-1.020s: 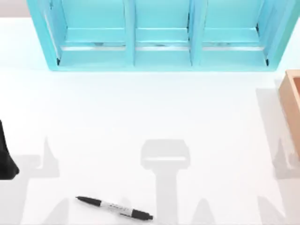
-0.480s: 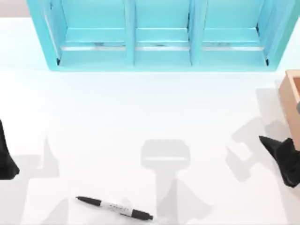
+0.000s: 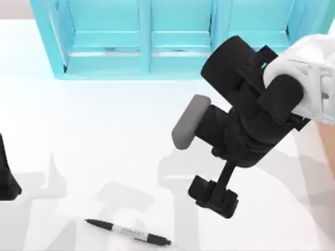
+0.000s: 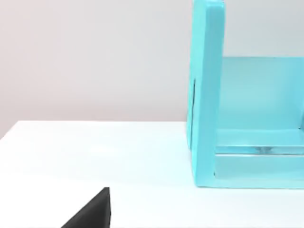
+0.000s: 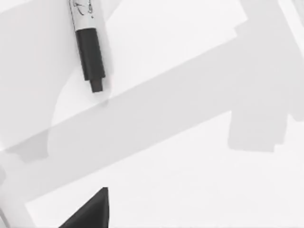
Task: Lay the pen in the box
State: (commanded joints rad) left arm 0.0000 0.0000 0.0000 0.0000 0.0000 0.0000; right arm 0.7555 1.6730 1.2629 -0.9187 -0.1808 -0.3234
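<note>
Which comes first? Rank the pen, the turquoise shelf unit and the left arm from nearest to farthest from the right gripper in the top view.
Measured from the right gripper, low and right of centre:
1. The pen, lying on the table near the front edge, to the gripper's left.
2. The turquoise shelf unit, along the back of the table.
3. The left arm, parked at the far left edge.

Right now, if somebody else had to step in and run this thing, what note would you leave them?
Right claw: out over the table, up and to the right of the pen, holding nothing.
Left claw: parked at the table's left edge.
Pen: flat on the table's near side, untouched.
Box: a sliver at the right edge, mostly behind the right arm.
Done: only the reach.
Left: grasp the pen, carry it right, lay it in the box.
</note>
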